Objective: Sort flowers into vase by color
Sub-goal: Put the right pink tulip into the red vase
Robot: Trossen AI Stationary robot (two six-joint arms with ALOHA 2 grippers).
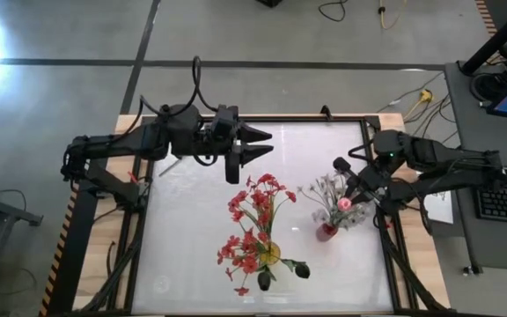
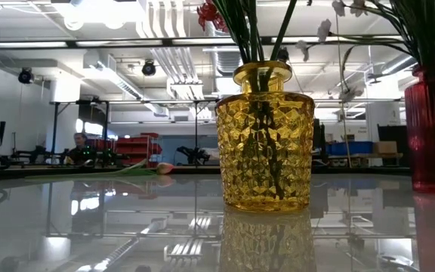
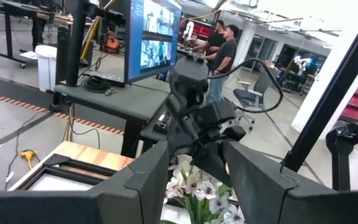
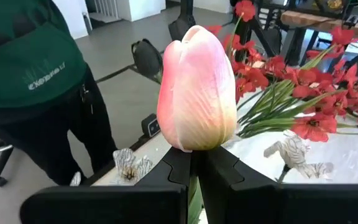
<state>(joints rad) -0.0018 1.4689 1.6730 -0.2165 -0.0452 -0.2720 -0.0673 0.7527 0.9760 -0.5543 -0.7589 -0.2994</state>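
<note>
A: Why does the right gripper hold the pink bud so high?

B: Its jaws are closed on the stem just under the bud, so the bud stands upright directly above the fingertips. I judge this keeps the stem hanging free below, ready to be put into a vase. In the high view the bud is over the red vase, among the white sprays.

A: So pink goes with white?

B: It seems so. The red flowers are all in the yellow vase, well apart from these jaws. I cannot see if the stem has entered the red vase already; the blooms cover it.

A: And the left gripper?

B: Its jaws stand apart and there is nothing between them. It waits at the far side of the table, away from both vases. One more pink flower lies flat on the table; probably the free arm is for that one.
</note>
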